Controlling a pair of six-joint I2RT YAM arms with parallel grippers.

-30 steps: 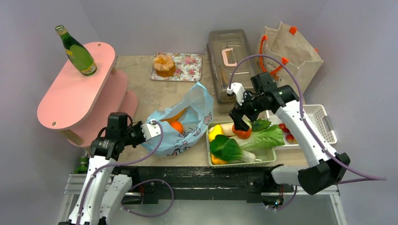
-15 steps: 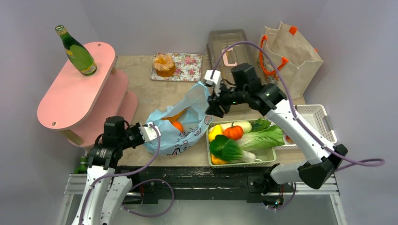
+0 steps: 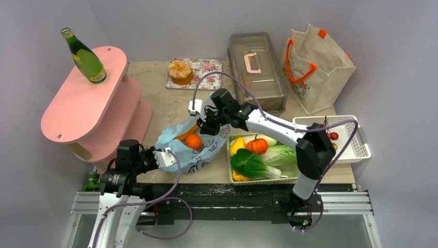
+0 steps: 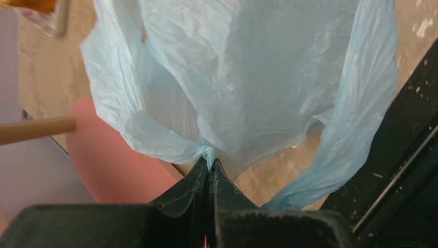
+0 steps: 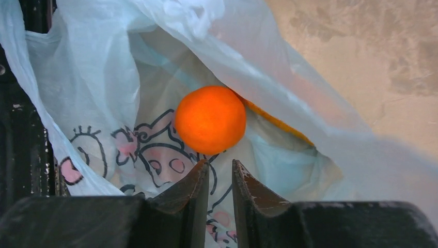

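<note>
1. Pink is the tiered shelf (image 3: 77, 106) at the left end of the table (image 3: 155, 95). A green bottle (image 3: 85, 58) stands on its top tier.
2. The left gripper (image 4: 209, 164) sits at the near edge of the table, just right of the shelf's foot. Its jaws are pressed tight together, pinching a fold of the rim of the blue bag (image 3: 196, 157) on the near left side.
3. The blue bag is thin plastic with a cartoon print. It lies on the table between the shelf and the green tray (image 3: 264, 180), with its mouth gaping upward.
4. An orange (image 5: 210, 120) rests inside the blue bag on the printed wall, in plain sight through the mouth. A second orange-coloured shape shows behind it through the film, too veiled to name.
5. The right gripper (image 5: 219, 166) hovers over the mouth of the bag and points down into it. The orange lies straight ahead of its fingertips, very near but apart from them. The jaws stand a narrow gap apart with nothing between them.
6. At the back of the table, a floral tray (image 3: 209, 75) carries a pastry (image 3: 180, 71). Right of it lies a clear lidded box (image 3: 255, 67).
7. The green tray stands just beside the blue bag on its right. It holds a yellow pepper (image 3: 236, 146), a small red-orange vegetable (image 3: 256, 145) and leafy greens (image 3: 248, 164).
8. Farthest right, a tote bag (image 3: 320, 67) with orange handles stands at the back. A white basket (image 3: 351, 150) sits nearer, with small red fruits in it.
</note>
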